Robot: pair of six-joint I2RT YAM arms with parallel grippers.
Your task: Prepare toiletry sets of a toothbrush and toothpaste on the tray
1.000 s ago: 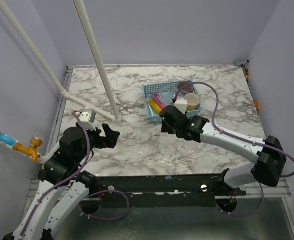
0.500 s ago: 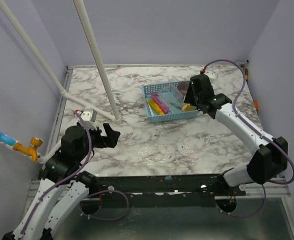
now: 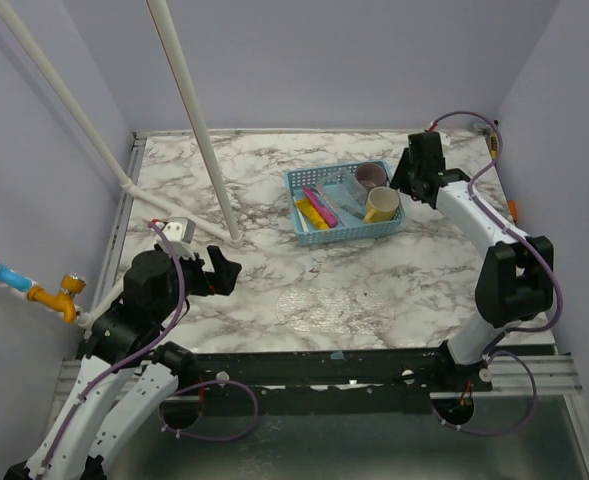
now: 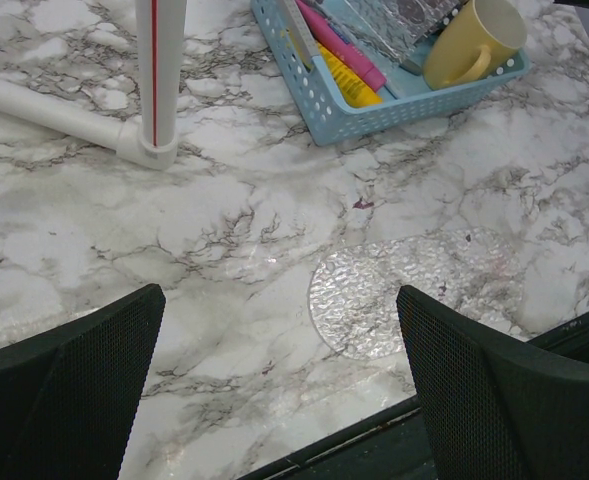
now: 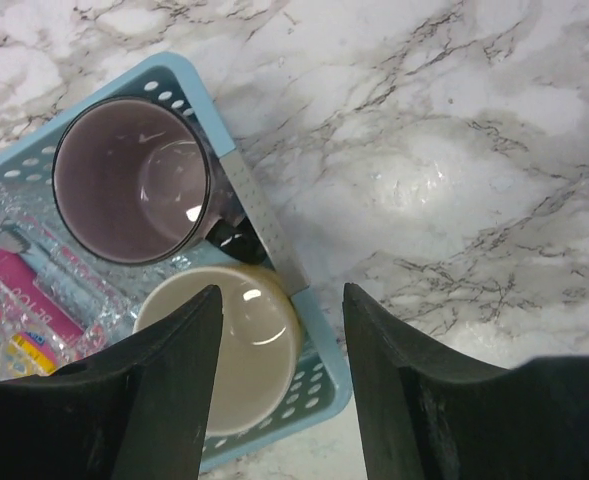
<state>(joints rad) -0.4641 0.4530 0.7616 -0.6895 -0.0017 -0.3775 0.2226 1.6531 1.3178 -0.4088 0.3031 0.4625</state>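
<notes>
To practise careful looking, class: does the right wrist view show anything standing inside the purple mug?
No, the purple mug is empty; its bare bottom shows through the open top.

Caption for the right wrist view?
Open right gripper above the corner of a blue basket holding a purple mug and a yellow mug.

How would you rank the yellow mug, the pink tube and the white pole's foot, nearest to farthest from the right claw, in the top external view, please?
1. yellow mug, at the basket's right end, beside the right claw.
2. pink tube, in the basket's left half.
3. white pole's foot, well left of the basket.
</notes>
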